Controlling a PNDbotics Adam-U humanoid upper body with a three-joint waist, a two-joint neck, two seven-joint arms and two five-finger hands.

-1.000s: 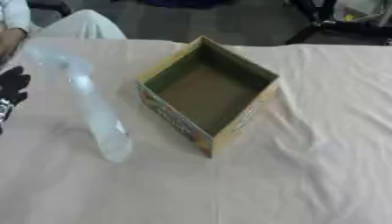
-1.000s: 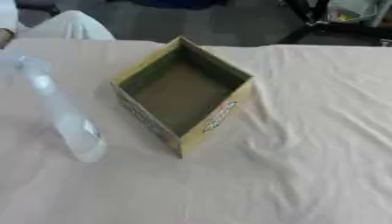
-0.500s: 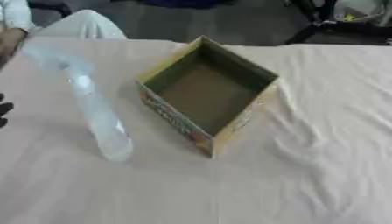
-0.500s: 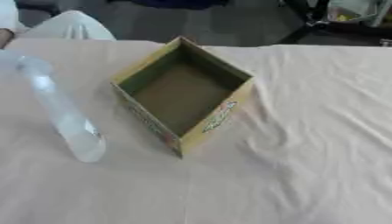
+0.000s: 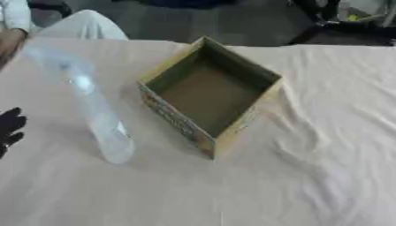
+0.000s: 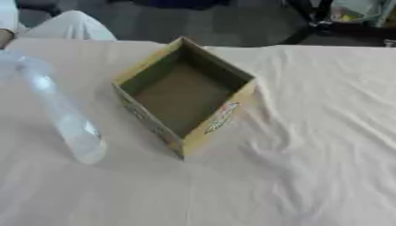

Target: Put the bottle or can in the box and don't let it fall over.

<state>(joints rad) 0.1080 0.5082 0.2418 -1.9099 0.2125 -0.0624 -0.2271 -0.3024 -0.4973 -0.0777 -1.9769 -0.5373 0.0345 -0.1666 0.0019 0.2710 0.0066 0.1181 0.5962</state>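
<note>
Only the left eye view catches the robot's black left hand (image 5: 9,130), a sliver at the picture's left edge beside the bottle; whether its fingers are curled or straight cannot be told, and it touches nothing. The right eye view does not show it, and neither view shows the right hand. The clear plastic bottle (image 5: 93,110) stands on the bench (image 6: 309,145), covered in a wrinkled cream cloth, just left of the box and apart from it; its long axis runs from a base near the viewer up to a top leaning away to the upper left. The open yellow cardboard box (image 6: 184,95), one corner toward the viewer, holds nothing.
</note>
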